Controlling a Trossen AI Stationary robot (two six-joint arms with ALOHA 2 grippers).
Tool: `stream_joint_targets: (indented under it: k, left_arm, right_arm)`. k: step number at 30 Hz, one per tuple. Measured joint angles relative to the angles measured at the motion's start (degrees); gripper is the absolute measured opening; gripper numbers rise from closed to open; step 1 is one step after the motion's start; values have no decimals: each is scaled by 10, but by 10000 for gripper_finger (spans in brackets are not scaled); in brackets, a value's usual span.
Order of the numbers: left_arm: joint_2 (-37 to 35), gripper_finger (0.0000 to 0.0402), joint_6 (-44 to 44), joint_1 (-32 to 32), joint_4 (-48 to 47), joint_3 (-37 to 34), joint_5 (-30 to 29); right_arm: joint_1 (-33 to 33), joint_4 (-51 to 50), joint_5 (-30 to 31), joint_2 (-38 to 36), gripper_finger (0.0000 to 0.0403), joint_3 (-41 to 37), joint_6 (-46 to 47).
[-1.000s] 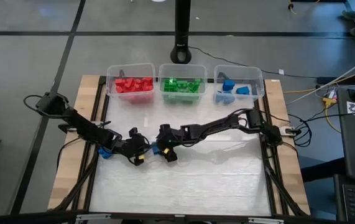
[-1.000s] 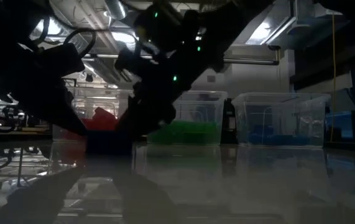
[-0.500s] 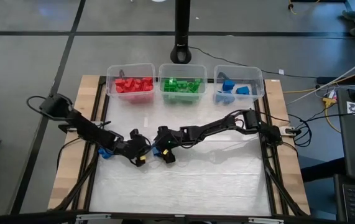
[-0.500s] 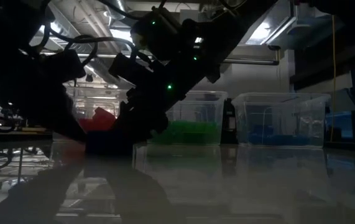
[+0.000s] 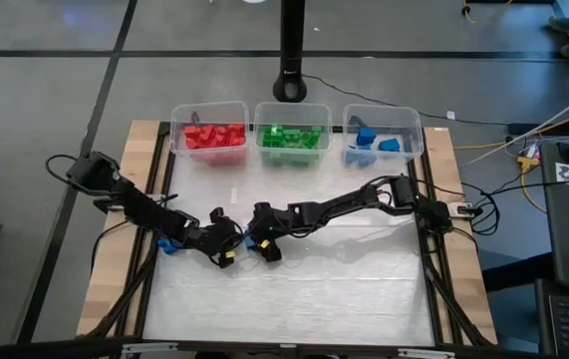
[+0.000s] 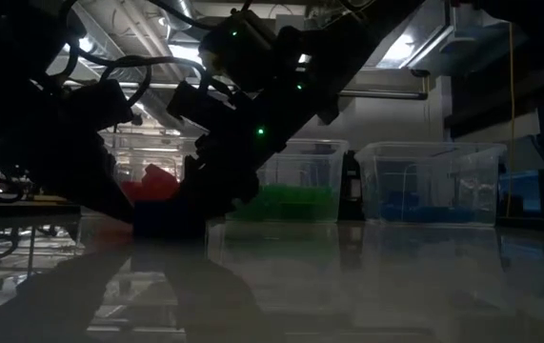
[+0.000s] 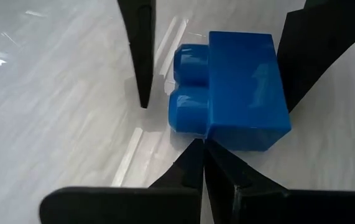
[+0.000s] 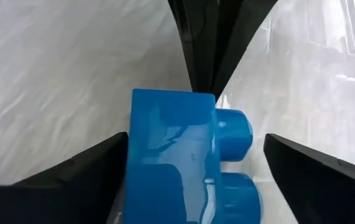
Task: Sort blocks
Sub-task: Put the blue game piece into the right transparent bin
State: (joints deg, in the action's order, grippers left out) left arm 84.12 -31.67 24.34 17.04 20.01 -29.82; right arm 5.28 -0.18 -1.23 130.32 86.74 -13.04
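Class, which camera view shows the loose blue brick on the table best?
The left wrist view: the blue brick is near the middle of the frame, studs and sides visible. The right wrist view crops it. The high view shows a blue speck between the arms; the low view, a dark silhouette.

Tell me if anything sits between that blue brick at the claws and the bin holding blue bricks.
Nothing visible on the table blocks it. The blue brick lies mid-table between both claws; the right arm stretches above the way to the blue-brick bin.
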Motion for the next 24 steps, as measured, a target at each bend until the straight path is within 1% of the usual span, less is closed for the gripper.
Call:
stream_joint_targets:
  k: [3,8,16,18,21,24]
  left_arm:
    - [0,4,2,0,0,0,0]
    - [0,4,2,0,0,0,0]
    - [0,4,2,0,0,0,0]
    - [-3,4,2,0,-2,0,3]
    - [-14,4,3,3,-5,0,8]
    - [-36,4,6,12,-22,0,9]
  right_arm:
    - [0,-4,0,0,349,0,5]
    - [0,-7,0,-1,275,-1,6]
    - [0,-7,6,-1,272,-1,-10]
    - [0,-7,6,-1,277,-1,-15]
    - [0,-8,6,-3,285,-2,-22]
    - [0,-16,7,-9,275,-3,-28]
